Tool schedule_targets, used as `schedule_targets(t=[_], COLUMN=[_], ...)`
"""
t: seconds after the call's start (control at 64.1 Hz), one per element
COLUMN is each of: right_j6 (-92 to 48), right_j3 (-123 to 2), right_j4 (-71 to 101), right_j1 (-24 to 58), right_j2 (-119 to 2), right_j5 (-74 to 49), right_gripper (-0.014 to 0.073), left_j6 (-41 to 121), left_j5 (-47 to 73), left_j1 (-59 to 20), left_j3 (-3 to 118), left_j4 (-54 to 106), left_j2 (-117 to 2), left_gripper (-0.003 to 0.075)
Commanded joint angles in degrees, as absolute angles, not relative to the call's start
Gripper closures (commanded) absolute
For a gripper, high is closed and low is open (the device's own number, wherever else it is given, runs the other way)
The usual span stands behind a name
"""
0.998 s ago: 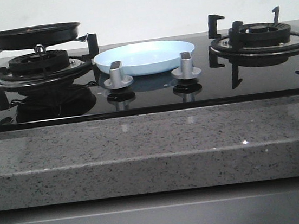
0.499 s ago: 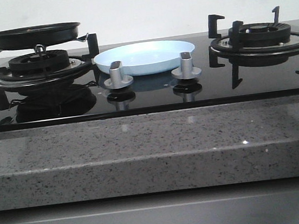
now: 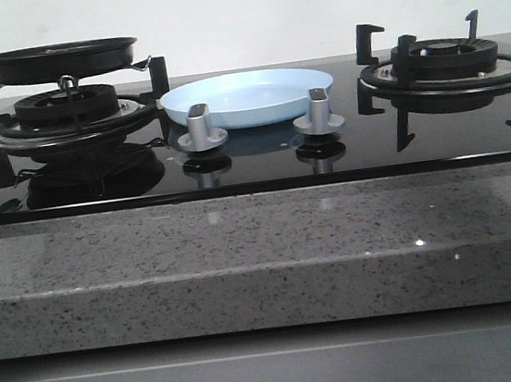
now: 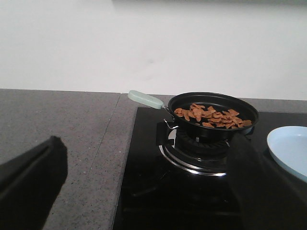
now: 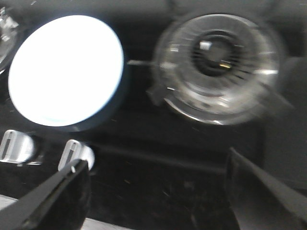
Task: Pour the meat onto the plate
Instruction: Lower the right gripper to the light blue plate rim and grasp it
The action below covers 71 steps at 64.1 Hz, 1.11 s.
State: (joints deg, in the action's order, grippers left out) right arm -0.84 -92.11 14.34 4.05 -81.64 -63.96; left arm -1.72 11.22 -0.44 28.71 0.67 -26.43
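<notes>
The meat [image 4: 213, 115] is a heap of small orange-brown pieces inside a black frying pan [image 4: 213, 112] that sits on the left burner [image 3: 64, 110]; the pan's pale green handle [image 4: 145, 99] points away to the left. The pale-blue plate [image 3: 247, 97] lies flat between the two burners, behind the knobs, and shows as a bright disc [image 5: 66, 71] in the right wrist view. My left gripper [image 4: 146, 187] is open, well short of the pan and handle, nothing between its fingers. My right gripper [image 5: 156, 189] is open above the stove, near a knob [image 5: 76, 152]. Neither gripper shows in the front view.
Two silver knobs [image 3: 201, 128] [image 3: 318, 112] stand in front of the plate. The right burner [image 3: 445, 61] is bare. A speckled grey counter [image 3: 264, 260] runs along the stove's front and continues left of the stove [image 4: 57, 124]. A white wall stands behind.
In the front view nothing has visibly moved; pan, plate and knobs stay where they were.
</notes>
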Motion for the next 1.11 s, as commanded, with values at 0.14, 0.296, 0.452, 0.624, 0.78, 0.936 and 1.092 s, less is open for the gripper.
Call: schedule_targets(t=[0.14, 0.296, 0.452, 0.624, 0.78, 0.936, 1.092], right_j6=[-1.3, 0.0, 1.2, 1.3, 0.4, -0.8, -1.1], right_j3=[-111.3, -123.7, -131.4, -132.3, -132.3, -132.3, -132.3], right_j4=[17.4, 21.6, 23.2, 23.4, 23.5, 23.6, 23.6], right_j1=[8.2, 8.2, 8.2, 8.2, 8.2, 9.3, 10.1], right_j2=[-97.2, -108.1, -115.5, -119.4, -121.7, -123.7, -125.6], right_j5=[-70.7, -76.7, -76.7, -76.7, -76.5, -76.1, -75.9], right_gripper=[0.0004, 0.0004, 0.0104, 0.0213, 0.0212, 0.0212, 0.0212], left_j6=[-2.2, -2.2, -2.2, -2.2, -2.2, -2.2, -2.2], left_j5=[6.3, 6.3, 6.3, 6.3, 6.3, 6.3, 6.3], left_j1=[-0.9, -0.9, -0.9, -0.9, -0.9, -0.9, -0.9], left_j3=[30.8, 30.8, 30.8, 30.8, 30.8, 30.8, 30.8], left_j4=[0.7, 0.7, 0.7, 0.7, 0.7, 0.7, 0.7], left_j2=[-27.1, -27.1, -27.1, -27.1, -27.1, -27.1, -27.1], left_gripper=[0.0062, 0.0062, 0.0062, 0.0062, 0.0062, 0.0062, 0.0062])
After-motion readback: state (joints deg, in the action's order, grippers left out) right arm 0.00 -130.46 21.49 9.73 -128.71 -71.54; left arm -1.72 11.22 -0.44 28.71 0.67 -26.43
